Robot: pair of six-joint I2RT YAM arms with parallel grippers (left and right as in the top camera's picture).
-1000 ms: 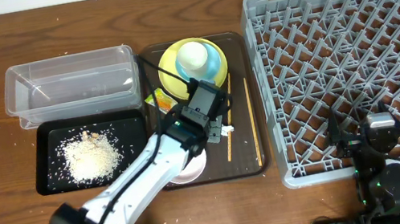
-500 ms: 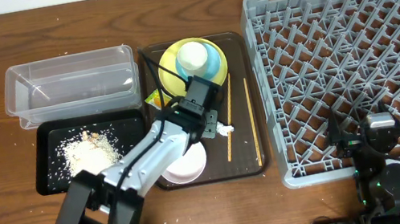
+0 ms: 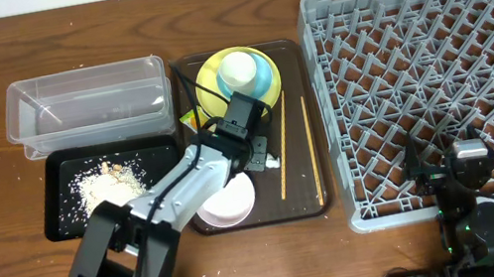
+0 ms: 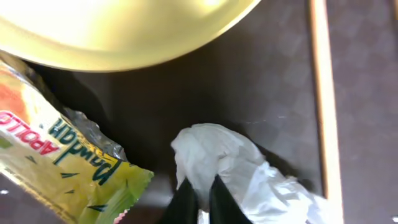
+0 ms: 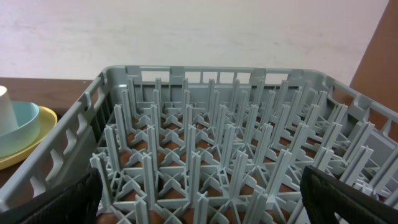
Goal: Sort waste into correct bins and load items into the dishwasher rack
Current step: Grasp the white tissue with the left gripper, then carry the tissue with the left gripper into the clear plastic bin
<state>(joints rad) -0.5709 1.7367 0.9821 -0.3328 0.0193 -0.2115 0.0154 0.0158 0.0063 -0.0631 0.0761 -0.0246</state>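
My left gripper (image 4: 200, 198) is shut, pinching the crumpled white tissue (image 4: 245, 171) that lies on the brown serving tray (image 3: 283, 52). Just left of it is the yellow-green wrapper (image 4: 68, 155), partly under the yellow plate (image 4: 124, 31). From overhead, the left gripper (image 3: 256, 157) sits below the plate (image 3: 210, 79), which carries the light blue bowl (image 3: 261, 83) and white cup (image 3: 237, 68). Two chopsticks (image 3: 282, 148) lie to its right, and the white bowl (image 3: 228, 202) below. Over the near edge of the dishwasher rack (image 3: 435, 57), my right gripper (image 5: 202, 199) is open and holds nothing.
The clear tub (image 3: 86, 105) stands at the back left. In front of it is the black tray (image 3: 64, 214) holding rice crumbs (image 3: 112, 186). My left arm crosses the serving tray's front left corner and overlaps the black tray's near corner.
The left gripper's jaws have shut on the tissue. That arm moved down toward the serving tray. The right arm has not moved.
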